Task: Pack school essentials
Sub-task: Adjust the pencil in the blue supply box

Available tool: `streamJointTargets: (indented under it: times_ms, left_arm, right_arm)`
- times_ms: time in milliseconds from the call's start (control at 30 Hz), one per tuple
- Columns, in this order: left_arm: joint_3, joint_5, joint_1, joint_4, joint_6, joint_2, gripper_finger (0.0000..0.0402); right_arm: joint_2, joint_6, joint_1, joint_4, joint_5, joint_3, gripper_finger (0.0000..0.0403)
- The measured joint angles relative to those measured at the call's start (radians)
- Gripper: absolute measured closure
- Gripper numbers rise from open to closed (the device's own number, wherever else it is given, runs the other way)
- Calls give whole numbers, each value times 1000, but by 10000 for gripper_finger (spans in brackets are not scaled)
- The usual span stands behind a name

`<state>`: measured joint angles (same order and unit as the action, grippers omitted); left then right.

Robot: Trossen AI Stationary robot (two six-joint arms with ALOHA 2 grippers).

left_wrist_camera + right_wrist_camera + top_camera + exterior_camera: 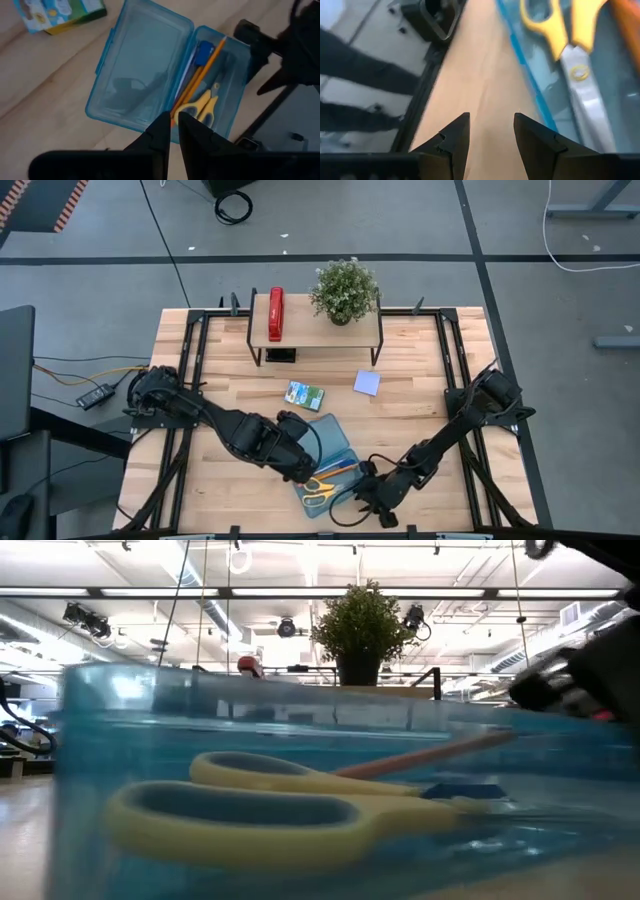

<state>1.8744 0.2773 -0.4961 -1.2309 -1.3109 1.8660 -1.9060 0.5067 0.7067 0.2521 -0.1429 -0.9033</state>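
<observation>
Pale wooden tabletop [420,395] carries everything. Nearest the front edge lies the translucent blue plastic hinged case [135,70], lid open flat. Its tray holds the yellow-handled scissors [199,106], two orange pencils [202,69] lying lengthwise and a tiny blue eraser [204,51] at one end. The left gripper [171,119] hovers above the case's hinge, fingers nearly pressed together, pinching nothing. The right gripper [491,131] hangs just beside the case's front wall, fingers spread and empty. Farther back lie the green-blue printed packet [304,394], its writing unreadable, and the lavender sticky-note pad [367,383]. Beyond them, a wooden shelf [312,328] bears a red stapler [275,314] and a potted plant [345,290].
</observation>
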Motion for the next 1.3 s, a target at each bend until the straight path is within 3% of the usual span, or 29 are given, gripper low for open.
streamJointTargets:
  times_ms: [233,433,600,733,867,1067,1300]
  left_arm:
    - [0,-1,17,-38,27,0,356]
    - [0,0,40,-47,87,0,348]
    - [0,0,51,-56,124,0,345]
    - [0,-1,51,-109,138,0,346]
    - [0,-1,42,-169,137,-2,341]
    - [0,1,27,-186,96,-28,344]
    - [0,24,-15,-225,-8,-83,342]
  right_arm:
    - [9,7,-81,-112,-144,-47,242]
    - [24,64,-154,-293,-74,-51,242]
    - [108,51,-165,-438,-71,-50,242]
    - [248,-47,-163,-432,-168,-52,242]
    - [314,-197,-197,-432,-349,-52,242]
    - [244,-393,-338,-370,-168,-51,242]
    - [216,-578,-388,-342,18,-51,242]
